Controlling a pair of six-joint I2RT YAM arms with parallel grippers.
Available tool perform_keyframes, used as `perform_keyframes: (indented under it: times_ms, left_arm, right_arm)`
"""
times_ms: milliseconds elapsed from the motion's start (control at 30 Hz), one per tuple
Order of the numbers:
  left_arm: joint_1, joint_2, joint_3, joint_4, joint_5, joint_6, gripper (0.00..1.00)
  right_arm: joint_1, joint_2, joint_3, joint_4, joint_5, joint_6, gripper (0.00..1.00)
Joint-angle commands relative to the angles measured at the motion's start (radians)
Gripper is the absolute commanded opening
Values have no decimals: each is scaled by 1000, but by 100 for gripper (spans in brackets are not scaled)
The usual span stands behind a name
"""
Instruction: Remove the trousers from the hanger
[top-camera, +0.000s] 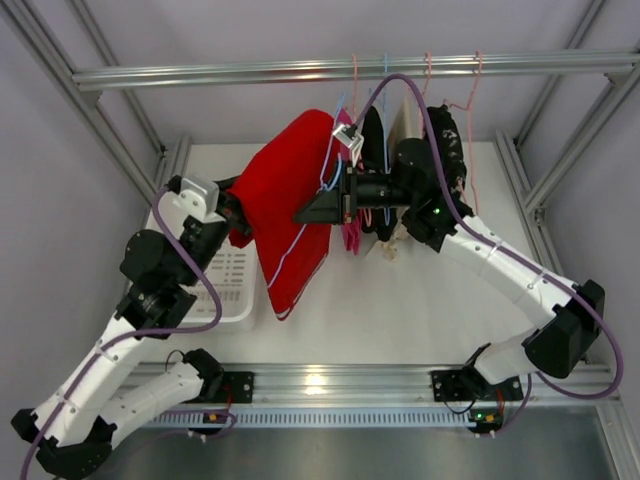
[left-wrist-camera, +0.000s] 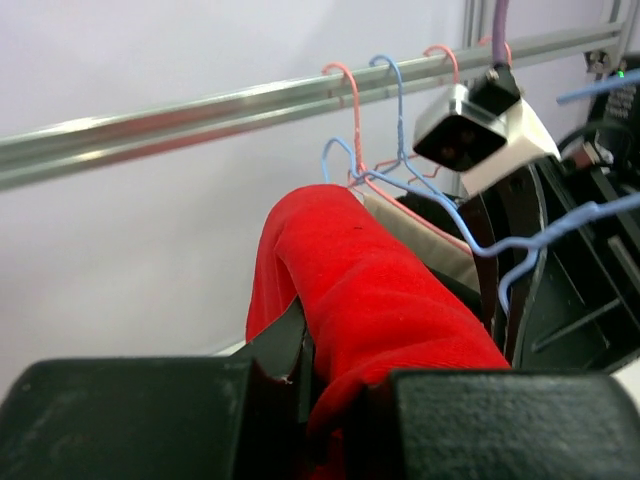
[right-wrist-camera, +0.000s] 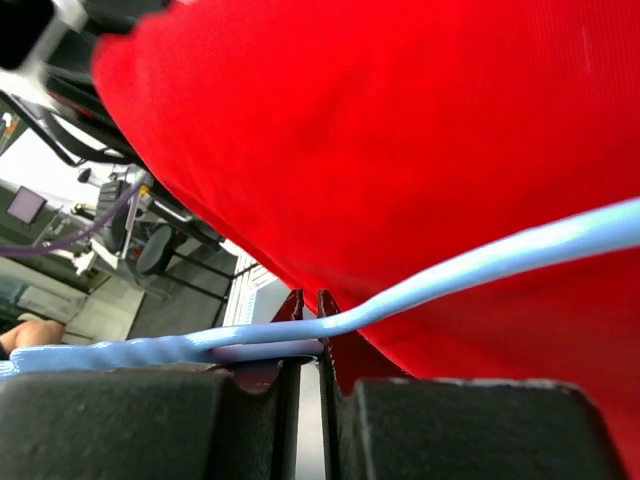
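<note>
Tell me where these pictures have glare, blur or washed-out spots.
Top external: evenly lit and sharp, with a glare spot on the near aluminium rail. Left wrist: a bright streak runs along the hanging rail; the trousers are sharp. Right wrist: the trousers fill the frame, the hanger wire is soft at close range, and the background at left is washed out.

Pale grey walls (top-camera: 250, 30) all round, aluminium frame posts (top-camera: 108, 124) in the corners, metal rail (top-camera: 250, 72) across the back, white desk (top-camera: 420, 310), aluminium extrusion (top-camera: 330, 382) along near edge, glare on it.
</note>
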Motion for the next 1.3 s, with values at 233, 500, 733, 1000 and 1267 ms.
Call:
perform_keyframes:
  times_ms: [233, 500, 733, 1000, 1267]
  left_arm:
    - [16, 94, 447, 94, -121, 100, 0]
    - [16, 197, 653, 94, -285, 311, 0]
    - [16, 168, 606, 209, -379, 605, 0]
    - [2, -47, 330, 276, -322, 802, 0]
    - [-1, -29, 432, 209, -399, 773, 0]
  right_arm:
    - [-17, -62, -75, -78, 23, -173, 0]
    - [-17, -90, -115, -133, 34, -230, 0]
    - [-19, -114, -113, -148, 39, -237, 0]
    - [-17, -119, -102, -159, 43, -236, 0]
    - [-17, -96, -105, -179, 72, -239, 0]
